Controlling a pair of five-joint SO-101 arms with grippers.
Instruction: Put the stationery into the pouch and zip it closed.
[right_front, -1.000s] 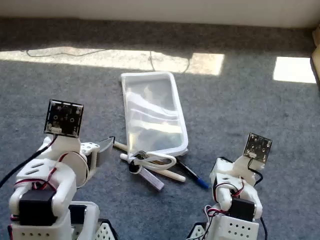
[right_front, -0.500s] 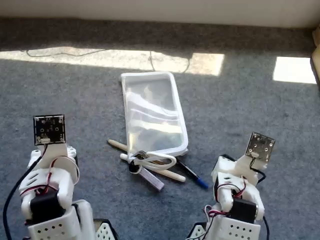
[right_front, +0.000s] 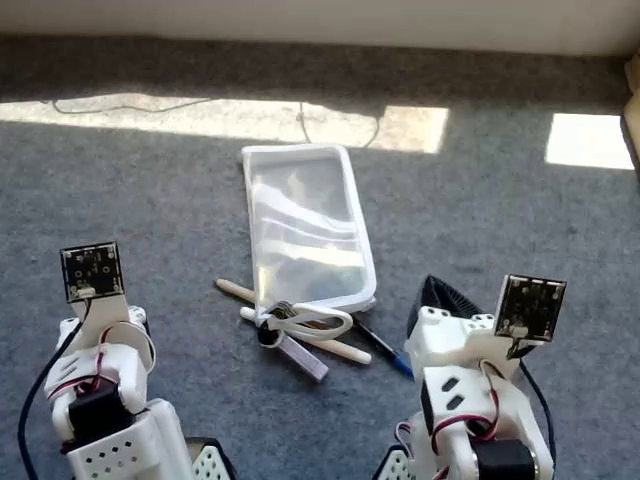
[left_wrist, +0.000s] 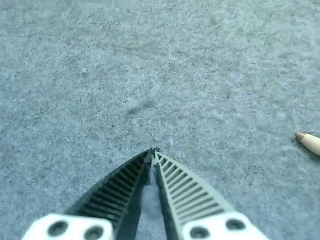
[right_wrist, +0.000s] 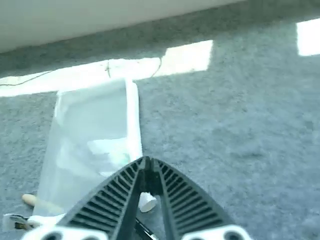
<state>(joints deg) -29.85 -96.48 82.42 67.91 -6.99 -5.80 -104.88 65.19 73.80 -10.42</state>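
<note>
A translucent white zip pouch (right_front: 305, 225) lies flat on the grey carpet (right_front: 500, 220). The stationery is outside it, bunched at the pouch's near short end: two cream wooden sticks (right_front: 236, 291), probably pencils, a dark pen with a blue cap (right_front: 385, 352), a pale flat strip (right_front: 303, 357) and a white loop cord (right_front: 315, 322). The left tool (left_wrist: 153, 152) is clenched on nothing over bare carpet, well off the pouch's near left corner. The right tool (right_wrist: 146, 162) is also clenched and empty, near the pouch's near right corner, just beside the pen.
</note>
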